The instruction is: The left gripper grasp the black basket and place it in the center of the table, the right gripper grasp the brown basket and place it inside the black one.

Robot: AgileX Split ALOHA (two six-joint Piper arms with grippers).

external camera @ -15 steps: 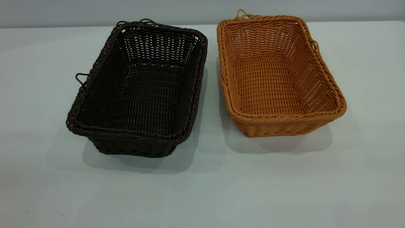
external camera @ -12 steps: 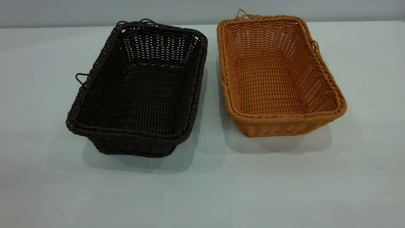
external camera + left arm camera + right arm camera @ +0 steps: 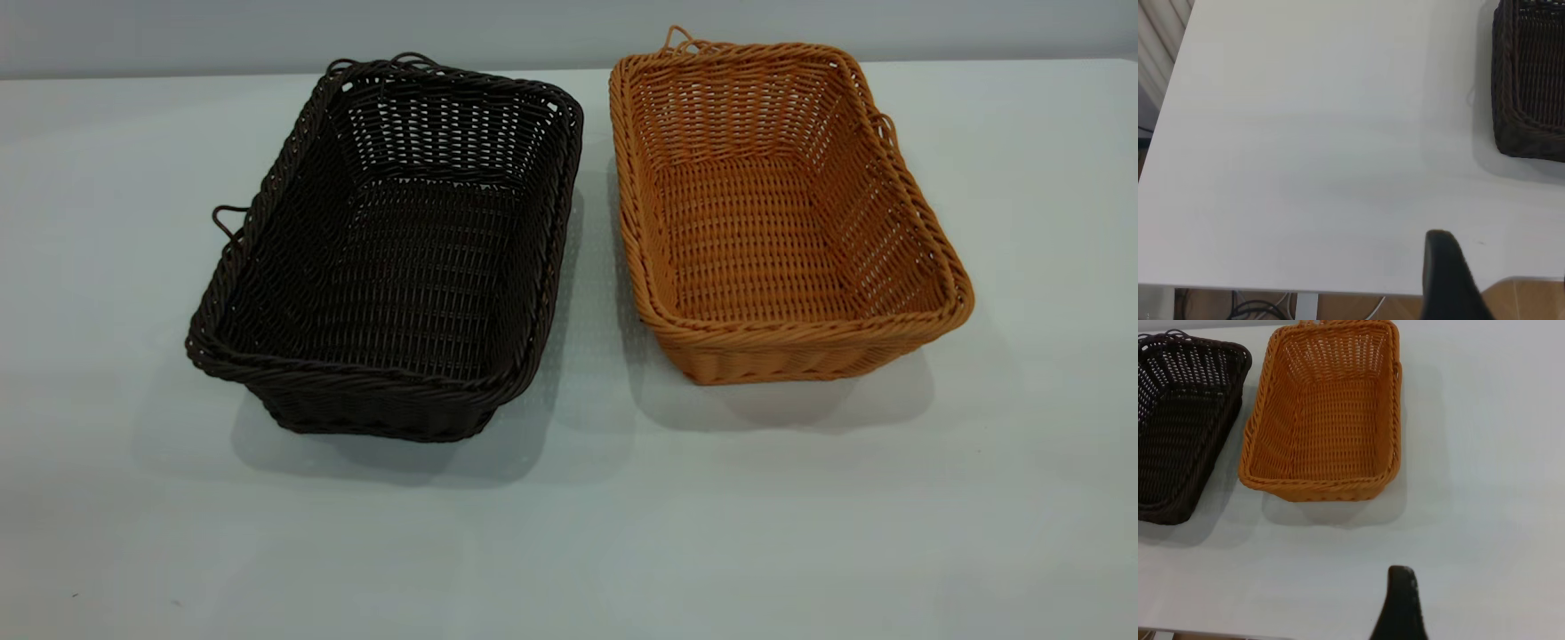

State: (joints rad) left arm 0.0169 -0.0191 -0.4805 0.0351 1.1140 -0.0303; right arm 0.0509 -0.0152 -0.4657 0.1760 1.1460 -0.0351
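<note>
The black basket [image 3: 356, 382] stands upright and empty on the white table [image 3: 569, 533], left of the middle. The brown basket [image 3: 800, 333] stands upright and empty beside it on the right, a narrow gap between them. Neither arm shows in the exterior view. In the left wrist view a dark part of my left gripper [image 3: 1445, 273] hangs over the table's edge, far from the black basket [image 3: 1531, 80]. In the right wrist view a dark part of my right gripper [image 3: 1401, 603] is above bare table, short of the brown basket [image 3: 1318, 482]; the black basket [image 3: 1178, 420] lies beyond.
A grey wall [image 3: 533, 27] runs behind the table. In the left wrist view the table's edge [image 3: 1305, 291] shows, with wooden floor and cables [image 3: 1258, 308] below it. Bare tabletop lies in front of both baskets.
</note>
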